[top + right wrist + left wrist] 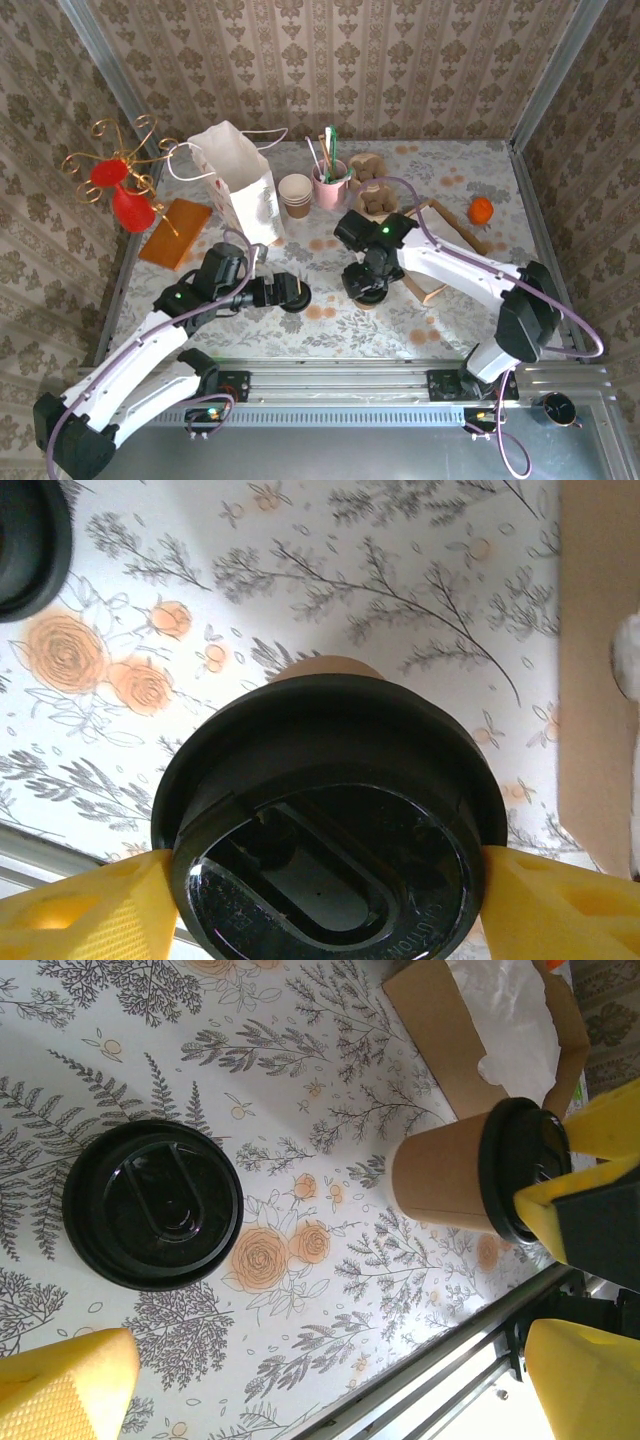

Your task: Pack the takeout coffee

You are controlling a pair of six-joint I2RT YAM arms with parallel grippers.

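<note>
A: How is the right gripper (330,872) found?

B: It is closed on the takeout coffee (450,1178). A yellow finger (80,910) is laid against each side of the black lid's rim.

A: And where is the cup placed?

B: It is stood on the flowered surface (300,1060), near the front edge, between the two arms. A cardboard tray (440,1030) lined with white paper is seen just beside it.

A: What is noted of the left gripper (330,1365)?

B: It is spread wide and nothing is held. It is hung over a loose black lid (152,1205), which is laid flat on the surface, apart from the cup.

A: What is set farther out?

B: A white paper bag (245,180) is stood upright at the far left, well apart from the coffee. A stack of lidless cups (295,193) is set just beside it.
</note>
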